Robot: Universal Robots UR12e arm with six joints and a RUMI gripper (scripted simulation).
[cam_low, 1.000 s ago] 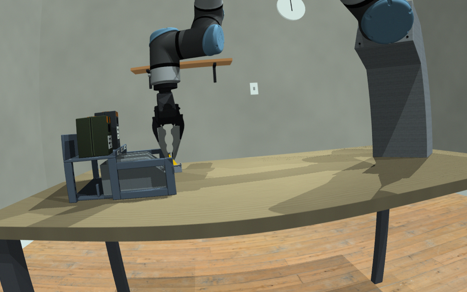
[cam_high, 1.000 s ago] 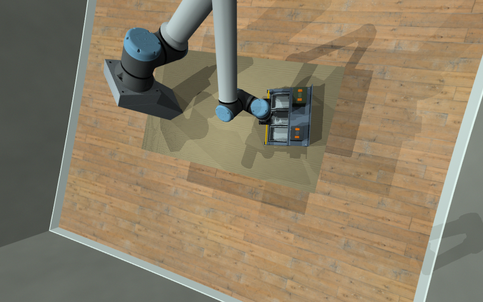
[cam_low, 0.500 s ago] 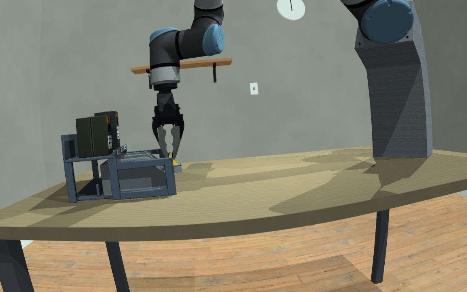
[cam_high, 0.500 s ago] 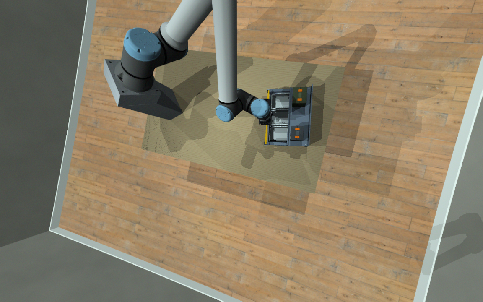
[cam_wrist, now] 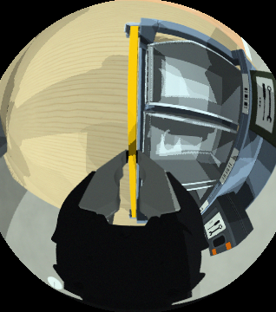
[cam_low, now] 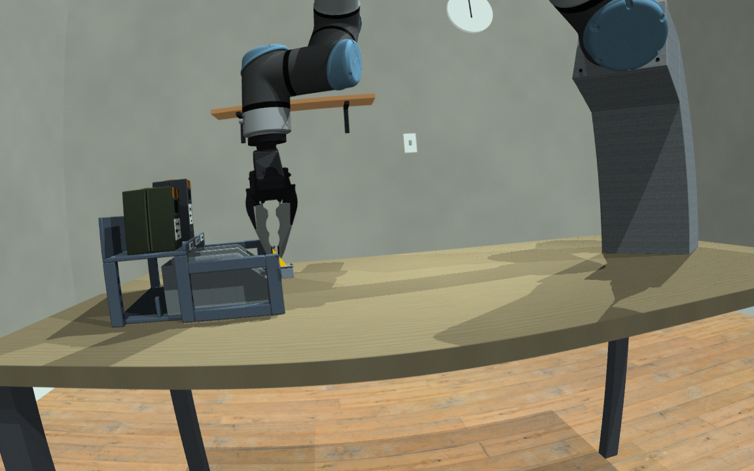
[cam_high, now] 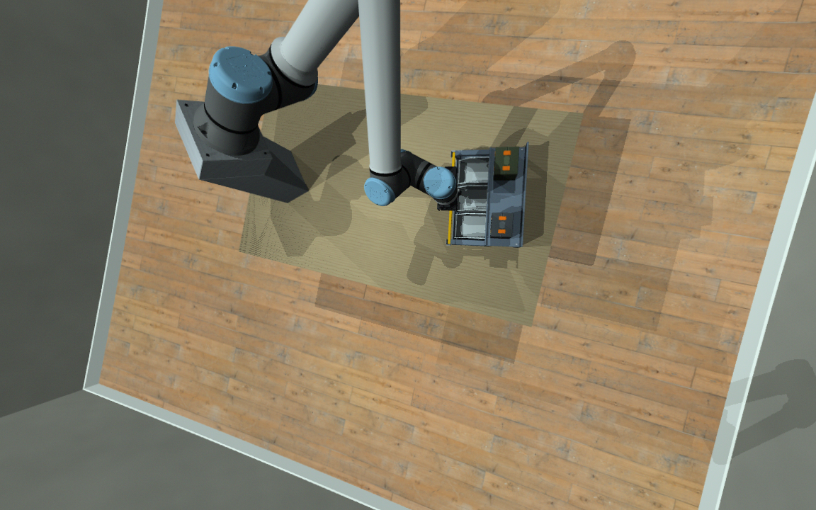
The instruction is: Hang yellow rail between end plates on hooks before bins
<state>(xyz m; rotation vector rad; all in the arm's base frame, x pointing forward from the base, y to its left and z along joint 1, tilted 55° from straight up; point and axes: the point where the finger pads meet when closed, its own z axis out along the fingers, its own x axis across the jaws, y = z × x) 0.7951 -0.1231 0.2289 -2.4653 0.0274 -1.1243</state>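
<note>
At the front edge of the rack, seen near to far:

Gripper: the gripper points straight down, its jaws clenched on the yellow rail, one finger on each flat side.

Rail: it runs away from the wrist camera along the front of the bins, just beside the grey frame. In the exterior view only a small yellow tip shows under the fingers, level with the frame's top front bar.

Near hook: hidden behind the fingers in the wrist view, so I cannot tell whether the rail's near end lies inside its plate.

Far hook: the rail's far end reaches the frame's far corner; whether it is between the plates or riding on one is too small to tell (this is the point that decides the job).

Behind: dark green boxes stand on the rear shelf, well apart from the rail.

Step in hand: judged from the pose, the seating of the rail on the hooks, grip not yet let go.

Next move: probably a slight lengthwise correction and a gentle press down, keeping the rail level; then release only once both ends sit inside the plates.
</note>
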